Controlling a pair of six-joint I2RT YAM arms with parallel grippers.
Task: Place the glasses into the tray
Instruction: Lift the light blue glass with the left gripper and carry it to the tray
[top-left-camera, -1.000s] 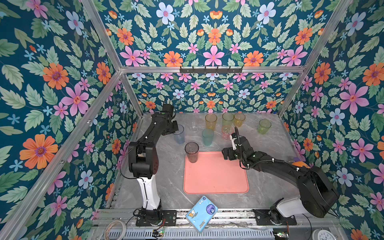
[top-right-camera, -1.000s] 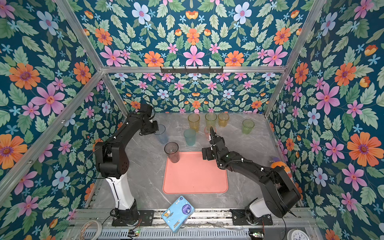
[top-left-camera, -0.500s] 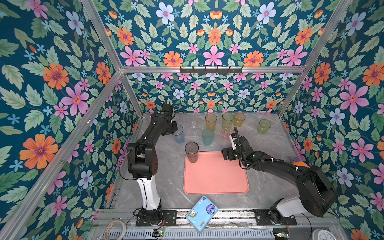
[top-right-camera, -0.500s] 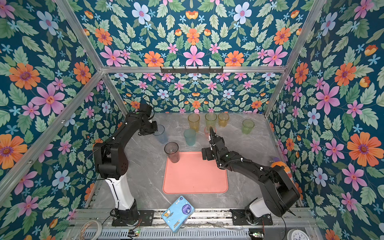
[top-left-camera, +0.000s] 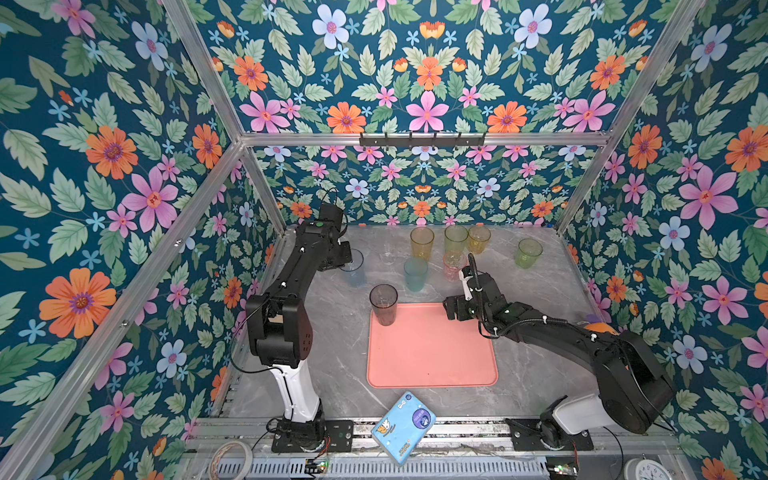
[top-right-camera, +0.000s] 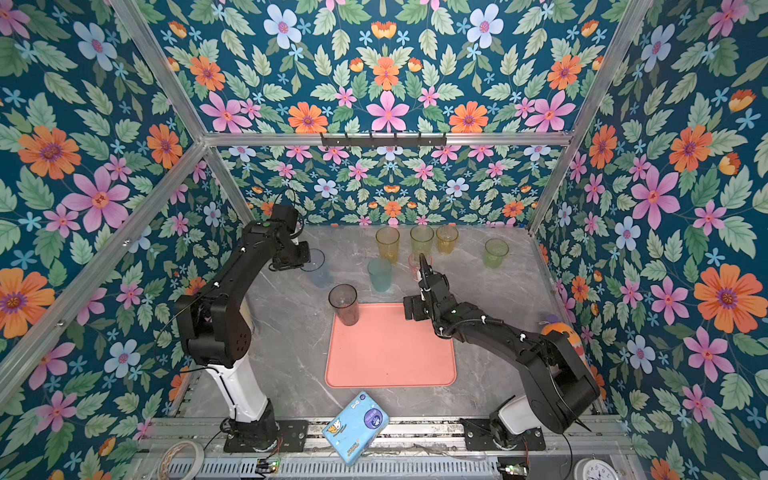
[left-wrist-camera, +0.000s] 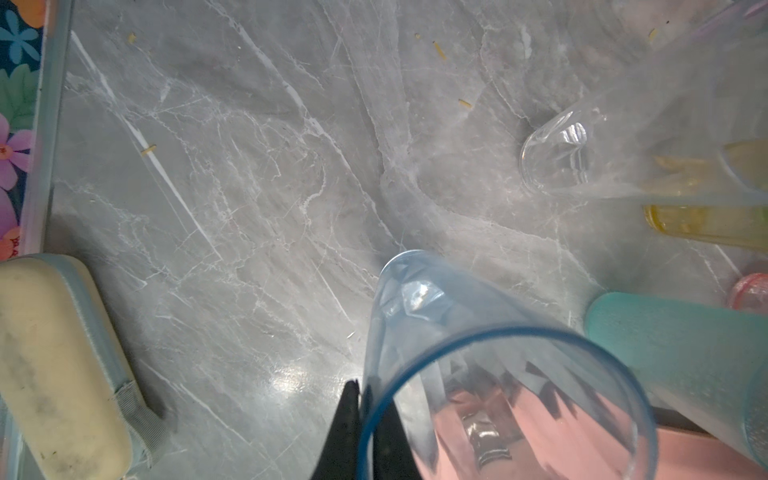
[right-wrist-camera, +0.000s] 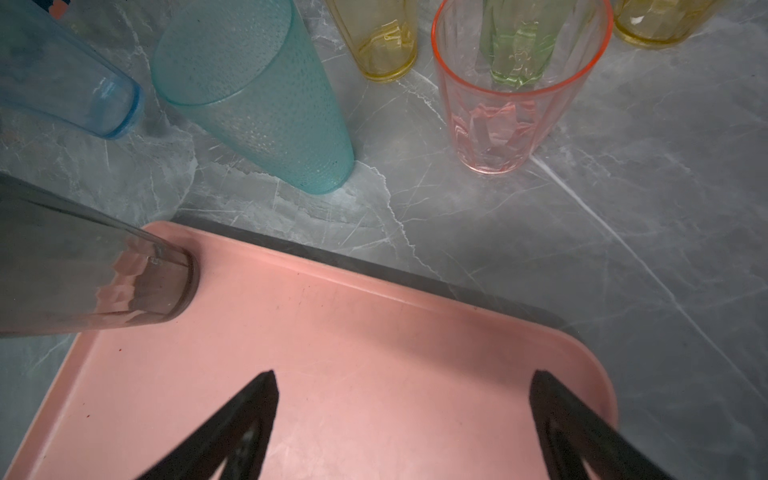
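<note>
Left fingers (left-wrist-camera: 345, 436) seemingly pinched together, right fingers (right-wrist-camera: 232, 432) spread wide.

Floral wallpaper (top-left-camera: 428, 62), pink, orange and blue blooms on dark teal, covers the left, right and far walls; aluminium bars (top-left-camera: 540, 139) frame them above a grey marbled tabletop (top-left-camera: 536, 374)

On my feed, a blue cartoon-print packet (top-left-camera: 404, 428) lies at the marble tabletop's (top-left-camera: 345, 332) front edge, with a tape roll (top-left-camera: 231, 446) lower left and a white clock (top-left-camera: 645, 471) lower right.

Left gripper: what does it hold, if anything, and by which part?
The left gripper pinches the pale blue tumbler by its rim, the wall caught between its fingers.
</note>
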